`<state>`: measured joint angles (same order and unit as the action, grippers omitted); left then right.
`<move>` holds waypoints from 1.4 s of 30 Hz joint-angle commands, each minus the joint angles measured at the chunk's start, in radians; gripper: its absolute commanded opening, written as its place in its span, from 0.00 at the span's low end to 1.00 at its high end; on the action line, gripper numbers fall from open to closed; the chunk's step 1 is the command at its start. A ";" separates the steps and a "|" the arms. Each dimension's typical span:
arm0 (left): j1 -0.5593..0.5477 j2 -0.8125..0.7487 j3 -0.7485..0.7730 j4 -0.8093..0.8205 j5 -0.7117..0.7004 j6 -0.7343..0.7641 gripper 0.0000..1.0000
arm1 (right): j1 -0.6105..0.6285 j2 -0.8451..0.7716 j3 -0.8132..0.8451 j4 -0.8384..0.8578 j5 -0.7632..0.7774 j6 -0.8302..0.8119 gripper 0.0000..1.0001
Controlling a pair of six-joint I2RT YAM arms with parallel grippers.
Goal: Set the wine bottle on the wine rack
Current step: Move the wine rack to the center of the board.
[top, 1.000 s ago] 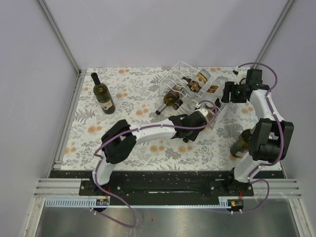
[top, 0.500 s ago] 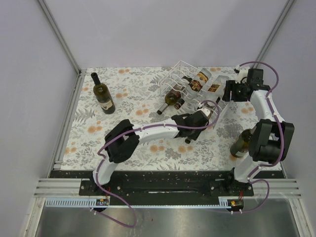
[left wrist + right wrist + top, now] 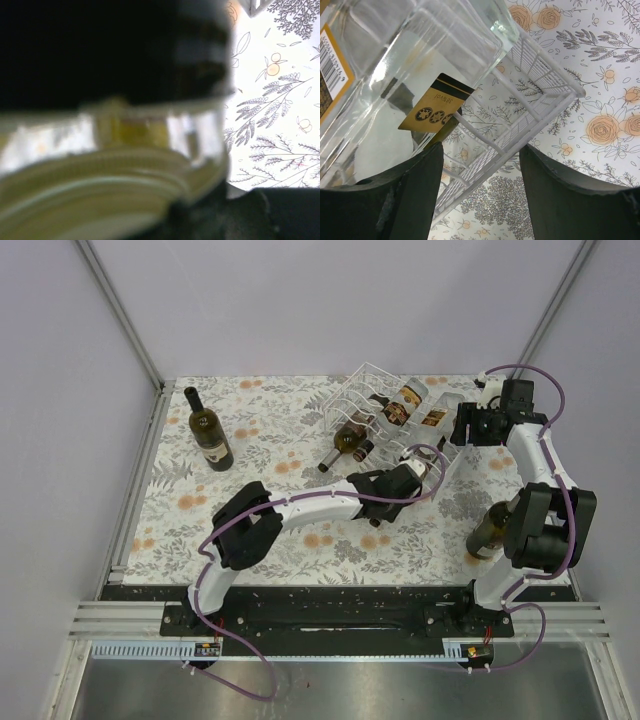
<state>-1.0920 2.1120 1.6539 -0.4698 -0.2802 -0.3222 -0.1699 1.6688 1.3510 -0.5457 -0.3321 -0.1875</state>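
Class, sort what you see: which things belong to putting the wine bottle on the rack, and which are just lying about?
Belongs to the job:
wine bottle, gripped by the left tool
wine rack

Just lying about:
dark bottle at the far left
half-hidden bottle behind the right arm
flowered table cover

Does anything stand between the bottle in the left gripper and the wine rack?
Nothing visible does. The bottle in the left gripper lies right at the near edge of the wine rack. Other bottles already fill some of its cradles.
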 commanded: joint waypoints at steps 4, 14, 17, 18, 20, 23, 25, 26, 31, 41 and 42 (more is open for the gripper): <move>-0.012 0.026 0.020 0.100 -0.065 0.156 0.22 | 0.041 -0.030 -0.032 -0.152 -0.102 -0.015 0.71; -0.037 0.025 0.035 0.071 -0.186 0.267 0.31 | 0.041 -0.026 -0.029 -0.160 -0.104 -0.020 0.71; -0.045 0.022 0.015 0.097 -0.224 0.311 0.31 | 0.041 -0.024 -0.026 -0.165 -0.101 -0.023 0.71; -0.046 0.019 0.014 0.103 -0.234 0.316 0.31 | 0.041 -0.024 -0.023 -0.168 -0.099 -0.023 0.71; -0.051 0.019 0.006 0.114 -0.250 0.354 0.30 | 0.041 -0.024 -0.020 -0.169 -0.099 -0.023 0.71; -0.052 0.017 -0.009 0.117 -0.264 0.367 0.29 | 0.041 -0.017 -0.010 -0.175 -0.100 -0.024 0.71; -0.054 0.011 -0.031 0.137 -0.286 0.396 0.29 | 0.041 -0.012 -0.006 -0.180 -0.101 -0.024 0.71; -0.057 0.006 -0.043 0.154 -0.300 0.414 0.29 | 0.041 -0.011 -0.006 -0.181 -0.099 -0.024 0.71; -0.062 0.016 -0.043 0.186 -0.352 0.517 0.29 | 0.041 -0.012 0.000 -0.184 -0.099 -0.026 0.71; -0.092 0.051 -0.060 0.254 -0.461 0.661 0.27 | 0.041 -0.003 0.011 -0.189 -0.104 -0.029 0.71; -0.092 0.057 -0.057 0.253 -0.471 0.666 0.28 | 0.041 0.000 0.011 -0.192 -0.104 -0.027 0.71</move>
<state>-1.1706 2.1326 1.5940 -0.2893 -0.7055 0.2562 -0.1699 1.6688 1.3605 -0.5701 -0.3340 -0.2131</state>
